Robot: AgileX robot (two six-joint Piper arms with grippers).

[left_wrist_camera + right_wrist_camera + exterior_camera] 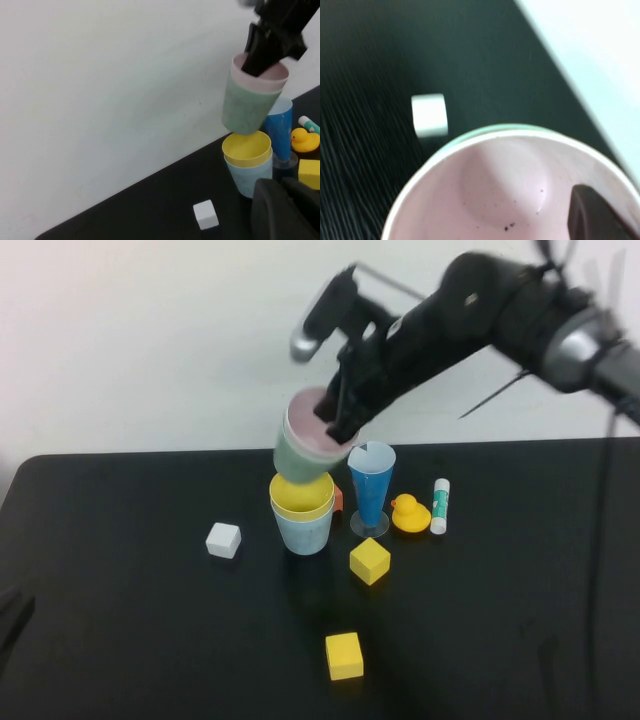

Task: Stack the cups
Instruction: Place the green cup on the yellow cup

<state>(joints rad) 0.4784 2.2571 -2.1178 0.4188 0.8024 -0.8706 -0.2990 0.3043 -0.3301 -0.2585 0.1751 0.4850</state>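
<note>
My right gripper (338, 422) is shut on the rim of the pale pink cup (310, 418), one finger (592, 215) inside it. The pink cup sits nested in the mint green cup (297, 462). The pair hangs tilted just above the yellow cup (300, 494), which is nested in the light blue cup (305, 532) standing mid-table. The left wrist view shows the same: the green cup (245, 107) over the yellow cup (246, 146). My left gripper (281, 186) is shut and holds nothing, high above the table and short of the stack.
A tall blue cone glass (371, 485) stands right beside the stack, then a rubber duck (409, 513) and a glue stick (440, 506). A white cube (223, 540) lies left of the stack. Two yellow cubes (369, 560) (344, 655) lie in front.
</note>
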